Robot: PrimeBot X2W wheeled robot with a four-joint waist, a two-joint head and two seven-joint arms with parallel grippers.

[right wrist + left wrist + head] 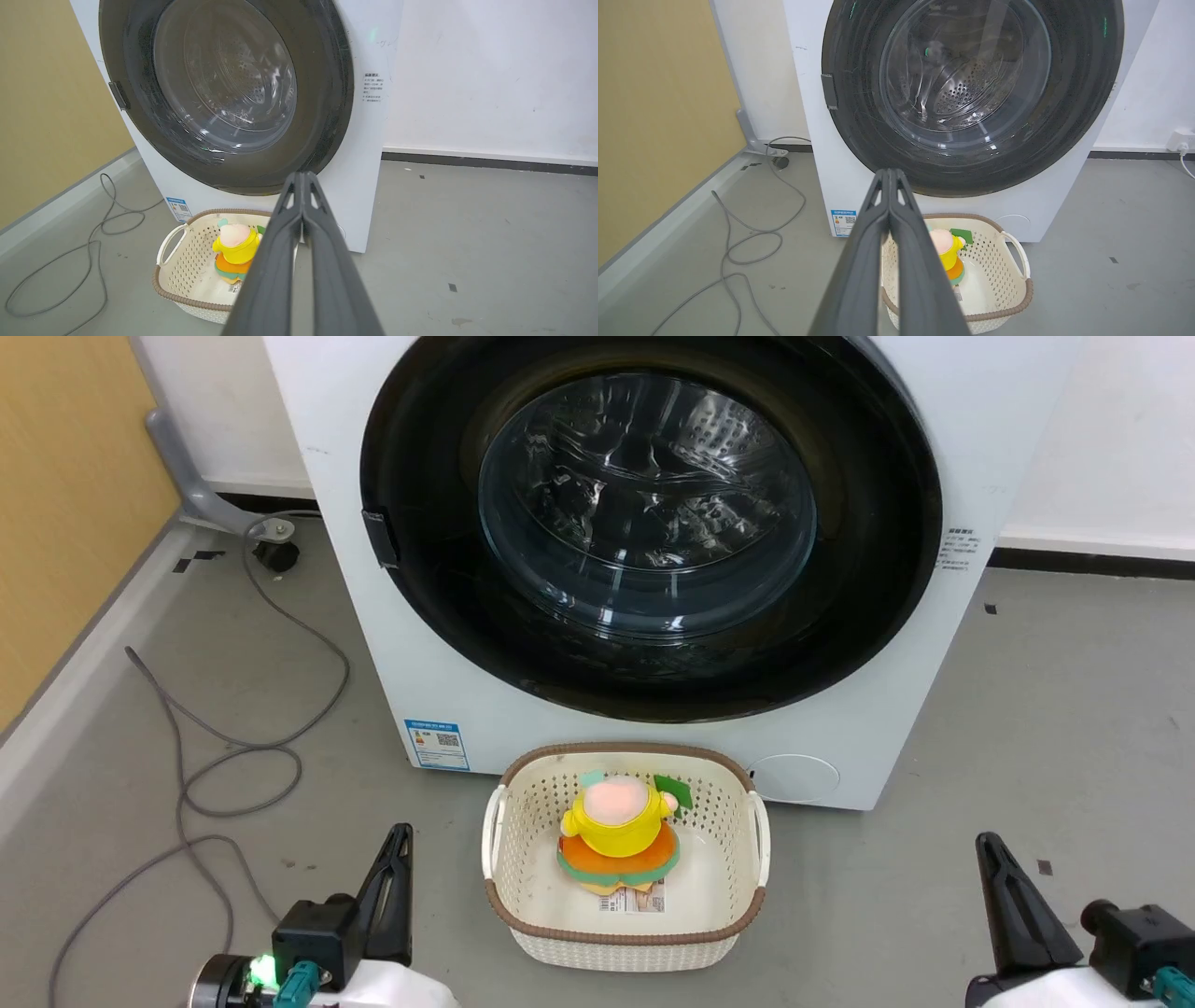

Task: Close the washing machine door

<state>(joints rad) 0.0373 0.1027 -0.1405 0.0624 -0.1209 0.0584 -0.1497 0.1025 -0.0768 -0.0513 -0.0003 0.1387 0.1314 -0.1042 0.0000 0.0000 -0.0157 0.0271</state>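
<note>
The white washing machine [355, 569] stands straight ahead, with a small blue sticker low on its front. Its door [868, 569], a glossy black ring around a clear glass bowl, lies flat against the front, with the steel drum visible through the glass. The door [1078, 93] and machine [369, 140] also appear in both wrist views. My left gripper [401, 835] rests low at the lower left, fingers pressed together and holding nothing. My right gripper [985, 845] sits low at the lower right, also shut and empty. Both are well short of the machine.
A cream perforated basket [738, 905] holding a yellow and orange plush toy [621, 831] sits on the grey floor just in front of the machine, between my grippers. A grey cable [201, 775] loops across the floor on the left. A tan wall panel [65, 495] runs along the left.
</note>
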